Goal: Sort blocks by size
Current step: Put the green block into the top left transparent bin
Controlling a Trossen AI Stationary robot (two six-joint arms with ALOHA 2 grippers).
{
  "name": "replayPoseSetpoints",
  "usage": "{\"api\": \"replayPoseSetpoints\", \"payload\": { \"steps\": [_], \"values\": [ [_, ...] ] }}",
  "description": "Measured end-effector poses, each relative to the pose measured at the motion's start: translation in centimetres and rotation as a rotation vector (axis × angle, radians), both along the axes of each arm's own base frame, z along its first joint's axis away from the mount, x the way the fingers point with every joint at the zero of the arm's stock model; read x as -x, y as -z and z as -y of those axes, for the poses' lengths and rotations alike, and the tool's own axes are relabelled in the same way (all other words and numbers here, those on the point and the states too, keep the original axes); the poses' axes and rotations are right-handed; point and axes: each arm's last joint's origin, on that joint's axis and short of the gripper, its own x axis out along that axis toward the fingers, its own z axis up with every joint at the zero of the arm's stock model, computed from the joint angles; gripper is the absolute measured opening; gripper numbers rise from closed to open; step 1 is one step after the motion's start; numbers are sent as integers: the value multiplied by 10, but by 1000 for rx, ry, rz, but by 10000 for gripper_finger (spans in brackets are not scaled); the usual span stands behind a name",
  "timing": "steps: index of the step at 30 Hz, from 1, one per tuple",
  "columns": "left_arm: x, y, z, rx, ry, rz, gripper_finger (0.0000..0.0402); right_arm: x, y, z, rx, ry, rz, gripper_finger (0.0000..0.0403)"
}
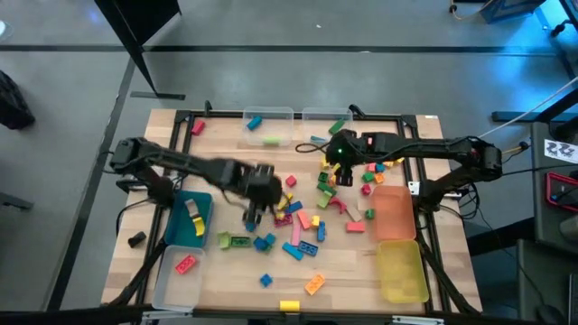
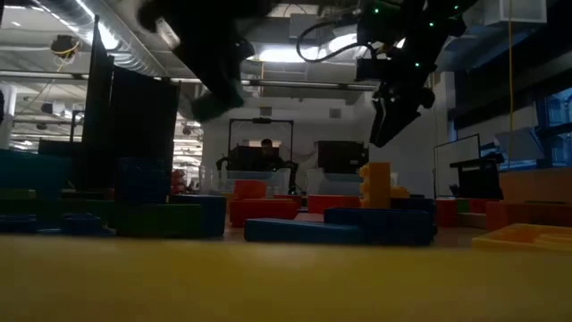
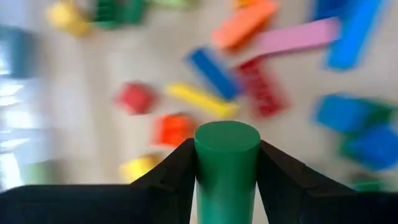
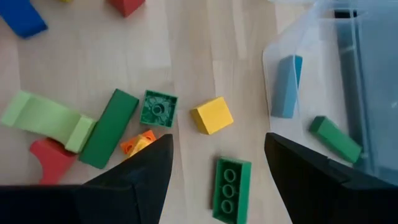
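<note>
At the table's left edge sit a blue bin holding a yellow block and, nearer the front, a clear bin with a red brick inside. Just right of the blue bin, the left gripper hangs over the wooden table, its two dark fingers clamped on a green cylinder block that stands upright between them; below it in the left wrist view lie blurred bricks in red, yellow, blue, orange and pink. The main scatter of blocks spreads across the table's middle, from a green brick near the blue bin to a red arch piece further right, with an orange brick and a yellow one toward the front edge. At the back, two clear bins hold a blue piece and a light green one. Right of centre, the right gripper hovers above the table with its fingers spread and nothing between them; under it lie a yellow cube, a green three-stud brick, a small square green brick and a long green bar. Further right, an orange bin and a yellow bin stand along the table's right edge.
</note>
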Motion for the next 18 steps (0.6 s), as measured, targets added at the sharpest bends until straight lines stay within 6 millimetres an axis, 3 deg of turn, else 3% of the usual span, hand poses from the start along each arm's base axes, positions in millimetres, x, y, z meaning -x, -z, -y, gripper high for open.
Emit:
{"api": "replayPoseSetpoints", "payload": {
  "steps": [10,18],
  "values": [
    [5,4,-122,-174,-61,-58,131,-3,4,4,-55,33,22,253],
    [24,-1,-194,-220,-222,34,133,-12,13,7,-48,4,19,253]
  ]
}}
